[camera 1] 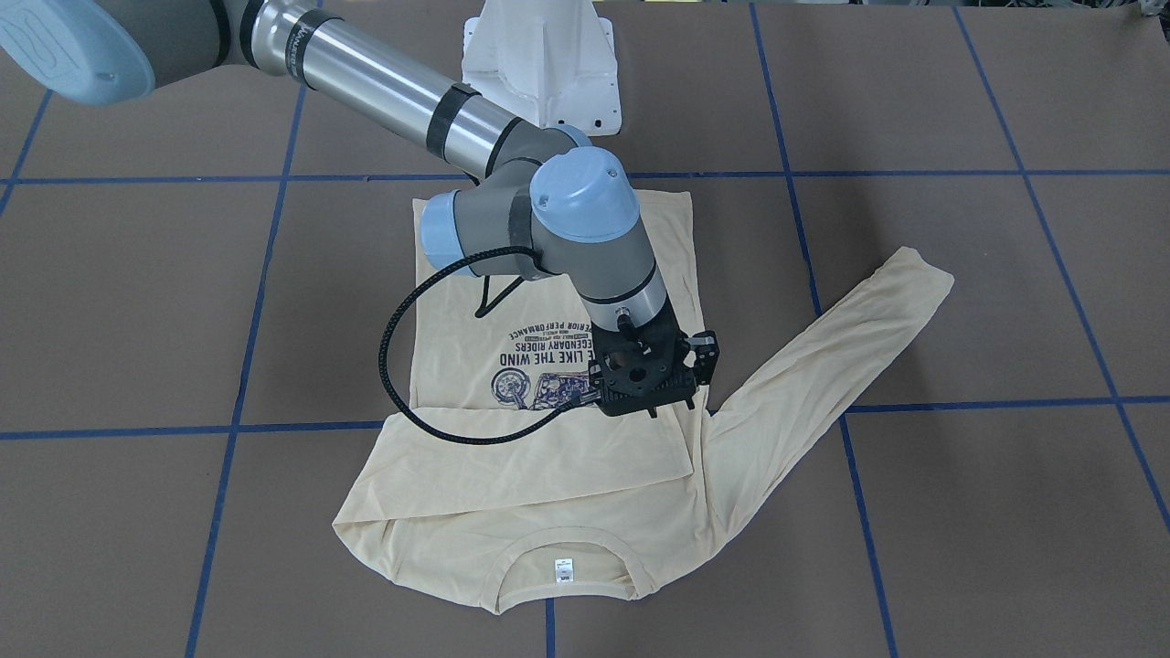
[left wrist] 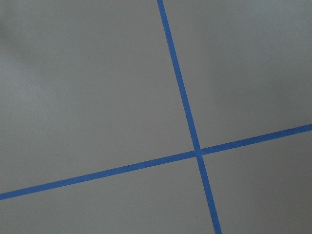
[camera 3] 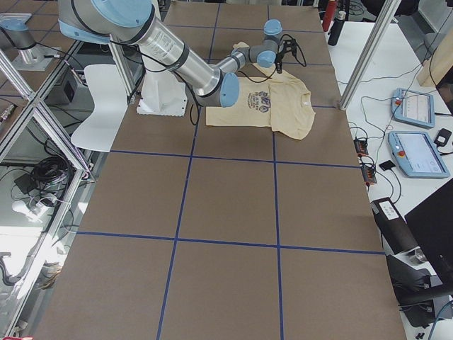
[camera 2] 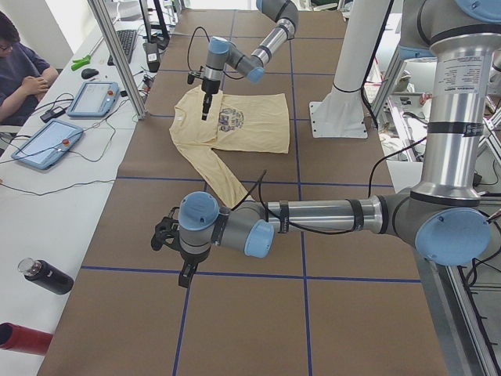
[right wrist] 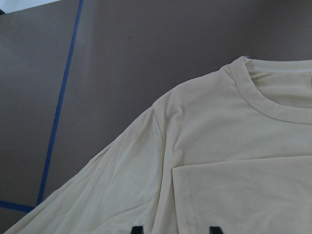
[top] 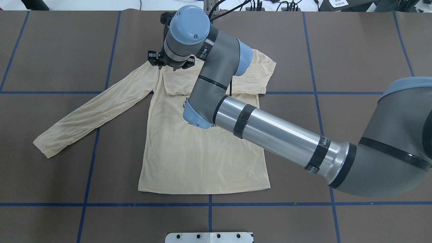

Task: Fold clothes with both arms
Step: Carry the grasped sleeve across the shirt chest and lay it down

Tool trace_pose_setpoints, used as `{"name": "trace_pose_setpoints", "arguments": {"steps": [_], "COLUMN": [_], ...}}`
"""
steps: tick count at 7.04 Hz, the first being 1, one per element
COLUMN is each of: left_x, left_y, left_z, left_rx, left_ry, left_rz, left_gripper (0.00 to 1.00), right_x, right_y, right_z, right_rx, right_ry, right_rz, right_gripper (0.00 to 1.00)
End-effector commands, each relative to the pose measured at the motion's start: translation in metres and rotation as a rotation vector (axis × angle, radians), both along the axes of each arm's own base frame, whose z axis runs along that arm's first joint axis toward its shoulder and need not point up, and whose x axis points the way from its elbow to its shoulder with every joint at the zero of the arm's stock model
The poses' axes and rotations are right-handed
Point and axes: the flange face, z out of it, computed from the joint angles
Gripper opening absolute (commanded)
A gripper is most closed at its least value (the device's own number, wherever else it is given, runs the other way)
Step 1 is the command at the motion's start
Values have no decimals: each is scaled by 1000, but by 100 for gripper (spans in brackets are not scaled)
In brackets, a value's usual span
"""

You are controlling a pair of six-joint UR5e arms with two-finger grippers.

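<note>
The cream-yellow long-sleeved shirt [top: 202, 158] lies flat, print up, with its collar and white neck label [camera 1: 564, 569] on the side away from the robot. One sleeve [camera 1: 530, 466] is folded across the chest; the other sleeve [top: 94, 111] stretches out over the table. My right gripper [top: 172, 65] hangs just above the folded sleeve's cuff near the shoulder. In the right wrist view its fingertips [right wrist: 138, 229] stand apart over the cloth, open and empty. My left gripper [camera 2: 186, 276] shows only in the exterior left view, over bare table far from the shirt; I cannot tell whether it is open or shut.
The white pedestal base [camera 1: 539, 64] stands at the robot's edge. Blue tape lines [left wrist: 195, 146] grid the brown table. An operator [camera 2: 16, 55], tablets [camera 2: 94, 98] and a dark bottle [camera 2: 47, 276] are on the side bench.
</note>
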Motion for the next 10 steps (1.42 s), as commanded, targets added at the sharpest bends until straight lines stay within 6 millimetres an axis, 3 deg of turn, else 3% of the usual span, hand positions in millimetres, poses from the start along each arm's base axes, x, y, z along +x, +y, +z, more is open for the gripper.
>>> {"name": "trace_pose_setpoints", "arguments": {"steps": [1,3,5,6,7,10], "left_x": [0,9,72,107,140,240], "left_y": [-4,-8,-14,-7,-1,80], "left_z": [-7,-24,-50,-61,-73,-124], "left_rx": [-13,-17,-96,-117,-138,-260], "left_ry": [12,73,167,228,236,268], "left_rz": [-29,-163,-241,-286,-327,-378], "left_gripper": [100,100,100,100,100,100], "right_x": [2,22,51,72,106,249], "right_y": [0,8,28,34,38,57], "right_z": [-3,6,49,64,84,191], "right_rx": [-48,-102,-118,-135,-137,-104], "right_ry": [-10,43,172,259,337,351], "right_rz": [31,40,0,-31,-69,-195], "right_gripper": [100,100,100,100,100,100]}}
